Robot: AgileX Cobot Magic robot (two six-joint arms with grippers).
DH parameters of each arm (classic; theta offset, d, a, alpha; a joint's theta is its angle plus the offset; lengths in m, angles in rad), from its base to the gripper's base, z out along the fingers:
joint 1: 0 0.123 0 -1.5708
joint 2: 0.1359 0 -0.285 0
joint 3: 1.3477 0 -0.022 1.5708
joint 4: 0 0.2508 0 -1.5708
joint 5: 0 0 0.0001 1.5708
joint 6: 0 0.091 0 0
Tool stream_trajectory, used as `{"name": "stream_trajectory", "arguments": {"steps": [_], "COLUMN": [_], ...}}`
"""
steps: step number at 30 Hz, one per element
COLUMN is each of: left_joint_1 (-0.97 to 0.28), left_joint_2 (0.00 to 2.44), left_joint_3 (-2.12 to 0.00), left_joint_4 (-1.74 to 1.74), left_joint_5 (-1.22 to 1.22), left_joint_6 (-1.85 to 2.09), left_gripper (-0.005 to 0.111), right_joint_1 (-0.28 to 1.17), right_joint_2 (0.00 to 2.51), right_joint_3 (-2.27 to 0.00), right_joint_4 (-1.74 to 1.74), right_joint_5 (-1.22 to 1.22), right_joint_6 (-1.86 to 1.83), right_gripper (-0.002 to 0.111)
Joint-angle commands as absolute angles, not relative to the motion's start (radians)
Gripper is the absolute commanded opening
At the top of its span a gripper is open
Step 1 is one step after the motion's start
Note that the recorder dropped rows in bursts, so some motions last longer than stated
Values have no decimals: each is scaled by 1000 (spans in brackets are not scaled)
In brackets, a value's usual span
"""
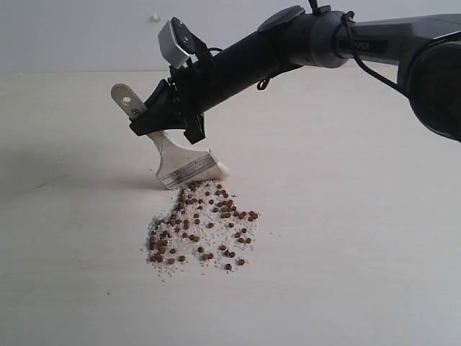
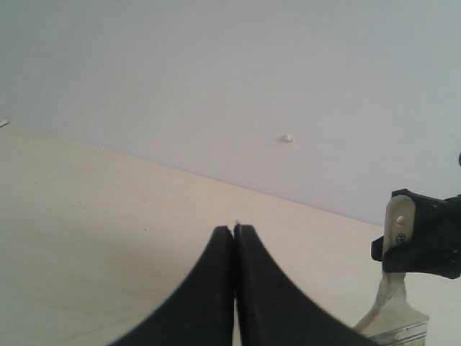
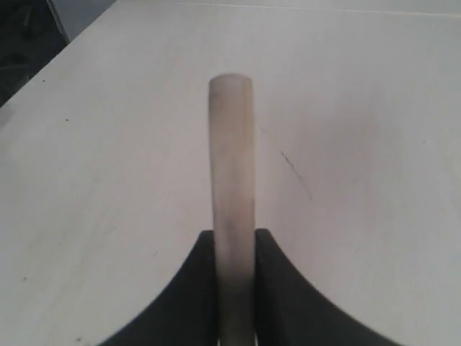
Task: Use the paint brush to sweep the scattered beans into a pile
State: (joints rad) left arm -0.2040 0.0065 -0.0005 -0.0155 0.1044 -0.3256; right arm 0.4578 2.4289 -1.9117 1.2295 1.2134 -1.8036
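Observation:
The paint brush [image 1: 180,162] leans on the pale table, its white bristles [image 1: 216,171] touching down at the far edge of the beans. My right gripper [image 1: 155,121] reaches in from the right and is shut on the pale handle [image 3: 231,158], whose holed end [image 1: 126,99] sticks out past the fingers. The reddish-brown beans [image 1: 205,220], mixed with whitish grains, lie in a loose, flat pile just in front of the bristles, thinning toward its near-right edge. My left gripper [image 2: 235,229] hovers over bare table with its jaws pressed together and empty; the brush's ferrule [image 2: 397,333] shows to one side of it.
A pale wall [image 1: 72,36] with a small white speck [image 1: 155,16] stands behind the table. The right arm [image 1: 324,40] stretches across the upper right of the exterior view. The right wrist view shows a table edge [image 3: 43,76] with dark floor beyond.

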Motion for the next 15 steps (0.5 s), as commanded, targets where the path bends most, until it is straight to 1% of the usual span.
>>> {"name": "stream_trajectory", "arguments": {"steps": [1, 6, 15], "left_joint_1": [-210, -210, -210], "left_joint_2": [0, 0, 0], "left_joint_3": [0, 0, 0], "left_joint_4": [-14, -14, -14], "left_joint_5": [101, 101, 101], "left_joint_6": [-333, -333, -333], "left_gripper": [0, 0, 0], "right_joint_1": [455, 455, 455], "right_joint_2": [2446, 2444, 2358], "right_joint_3": [-1902, -1902, -1902], "right_joint_4": [1111, 1175, 1257], "right_joint_5": [1221, 1221, 1198], "right_joint_6": [-1681, -1601, -1737], "right_gripper": [0, 0, 0]}}
